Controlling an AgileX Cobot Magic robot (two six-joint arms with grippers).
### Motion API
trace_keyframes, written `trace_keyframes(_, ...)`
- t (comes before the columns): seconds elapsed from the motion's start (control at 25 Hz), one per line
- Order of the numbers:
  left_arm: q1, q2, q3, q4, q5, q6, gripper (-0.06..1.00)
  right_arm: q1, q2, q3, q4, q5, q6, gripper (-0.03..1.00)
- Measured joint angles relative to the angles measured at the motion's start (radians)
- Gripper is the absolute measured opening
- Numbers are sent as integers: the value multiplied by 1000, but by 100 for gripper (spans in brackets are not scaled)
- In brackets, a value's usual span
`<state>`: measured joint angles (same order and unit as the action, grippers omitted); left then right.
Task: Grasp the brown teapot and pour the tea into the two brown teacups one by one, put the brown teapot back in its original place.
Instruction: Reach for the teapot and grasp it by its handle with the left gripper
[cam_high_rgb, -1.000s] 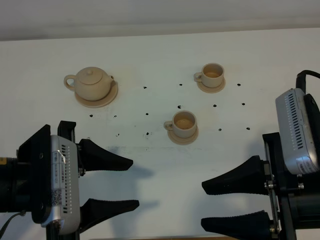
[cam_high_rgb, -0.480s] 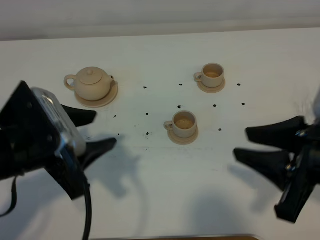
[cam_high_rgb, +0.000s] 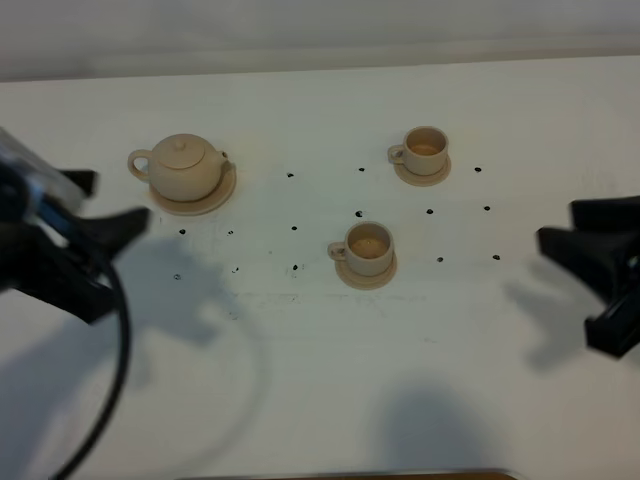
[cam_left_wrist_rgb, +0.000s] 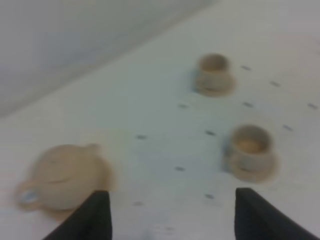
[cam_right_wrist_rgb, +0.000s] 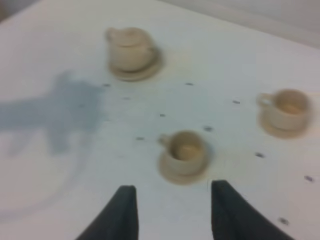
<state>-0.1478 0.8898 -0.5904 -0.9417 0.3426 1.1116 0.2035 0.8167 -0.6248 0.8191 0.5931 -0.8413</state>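
Basically nothing is gripped yet: the left end effector (cam_left_wrist_rgb: 170, 192) is released, its two black fingers about half open with only bare bench (cam_high_rgb: 300, 380) between them, and the right end effector (cam_right_wrist_rgb: 173, 187) is likewise part open and empty. In the high view the left one sits at 9 o'clock of the bench and the right one at 3 o'clock, both well apart from the crockery. The brown teapot (cam_high_rgb: 185, 167) stands upright at 10 o'clock on its wide saucer (cam_high_rgb: 218, 196), lid on, handle (cam_high_rgb: 139, 163) toward 9 o'clock, spout toward 3 o'clock. The far teacup (cam_high_rgb: 427, 150) is at 1 o'clock and the near teacup (cam_high_rgb: 368, 245) is just off centre toward 3 o'clock, each on its own small saucer. Judged progress: at the start, with the grasp, both pours and the return to the wide saucer all left. Whether the cups hold tea I cannot tell. The high view gives both arms and the whole layout at once, plus the black dots (cam_high_rgb: 291, 175) on the bench, but the left arm is smeared there. The left wrist view shows the open finger gap clearly, teapot near one finger, though blurred. The right wrist view shows the near teacup closest to the right fingers and a grey shadow (cam_right_wrist_rgb: 70, 110) beside the teapot.
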Motion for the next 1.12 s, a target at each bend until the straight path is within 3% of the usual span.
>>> trace_keyframes(0.28,226,-117,0,42,19,-86,51,-53,-2,-68,-344,30,331,36)
trace_keyframes(0.52,250,-172,0,202,71,-273,51,-54,-78,-79,-719,117,729,36)
trace_keyframes(0.6,250,-184,0,257,75,-348,51,-54,-136,-79,-802,155,828,36)
trace_keyframes(1.0,250,-302,0,511,135,-653,51,-54,-374,-56,-850,351,881,36)
trace_keyframes(1.12,250,-323,0,541,159,-701,51,-54,-453,-15,-847,410,883,36)
